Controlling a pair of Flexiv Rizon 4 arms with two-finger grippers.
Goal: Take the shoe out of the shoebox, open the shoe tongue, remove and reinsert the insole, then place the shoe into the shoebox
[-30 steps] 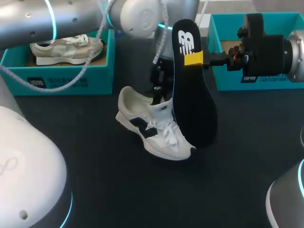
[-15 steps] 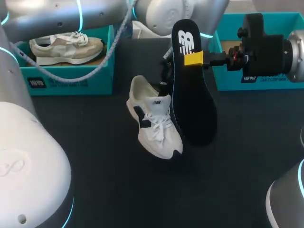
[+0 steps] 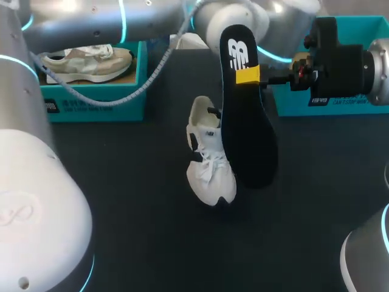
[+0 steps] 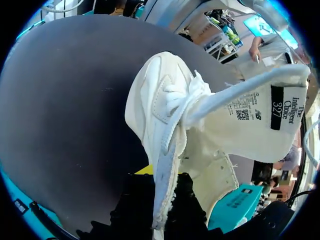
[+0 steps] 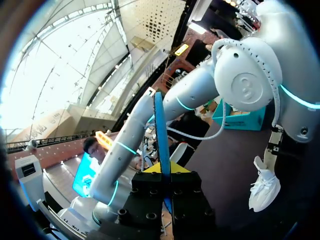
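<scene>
Right gripper (image 3: 248, 75) pinches the insole (image 3: 246, 140), left gripper (image 4: 160, 181) pinches the shoe (image 3: 209, 164) by the side rim of its opening, so I think both are out and only putting them back is left.

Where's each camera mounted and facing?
Head: fixed above and behind, looking down on the table; left arm and right arm come in.
Left wrist: on the left arm, looking along the left gripper at the shoe it grips.
Right wrist: on the right arm, looking along the right gripper, insole edge-on; left arm beyond.
Shared: all three show the shoe.
</scene>
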